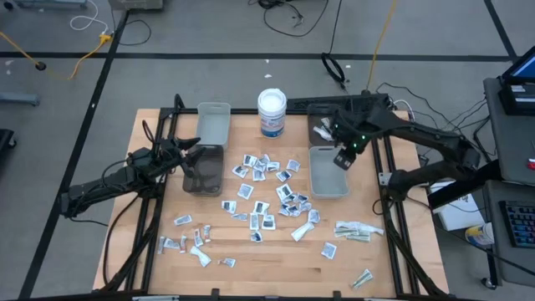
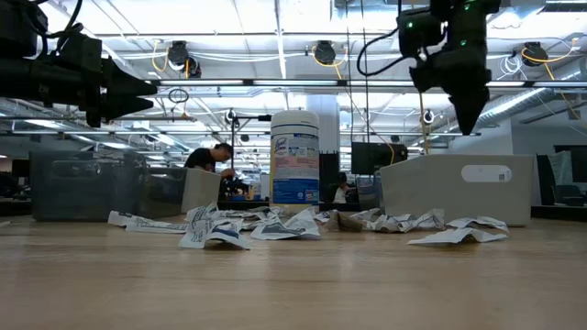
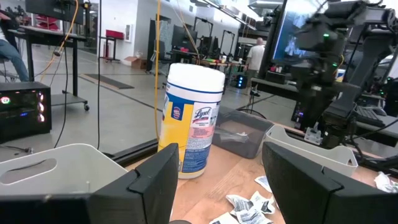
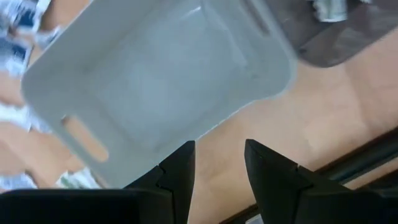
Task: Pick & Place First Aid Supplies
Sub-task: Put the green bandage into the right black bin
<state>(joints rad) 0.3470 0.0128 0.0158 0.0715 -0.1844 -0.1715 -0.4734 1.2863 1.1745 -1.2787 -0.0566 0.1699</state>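
Right gripper [image 1: 343, 160] fingers apart, empty, over grey bin [image 1: 328, 181] | left gripper [image 1: 191, 152] apart

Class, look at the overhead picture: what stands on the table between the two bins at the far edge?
In the high view, a white wipes tub stands between the left light bin and the right dark bin.

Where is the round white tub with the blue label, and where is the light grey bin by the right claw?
Round white tub [image 1: 272, 113]: high view, its lid.
Light grey plastic bin [image 1: 328, 188]: high view, near rim.
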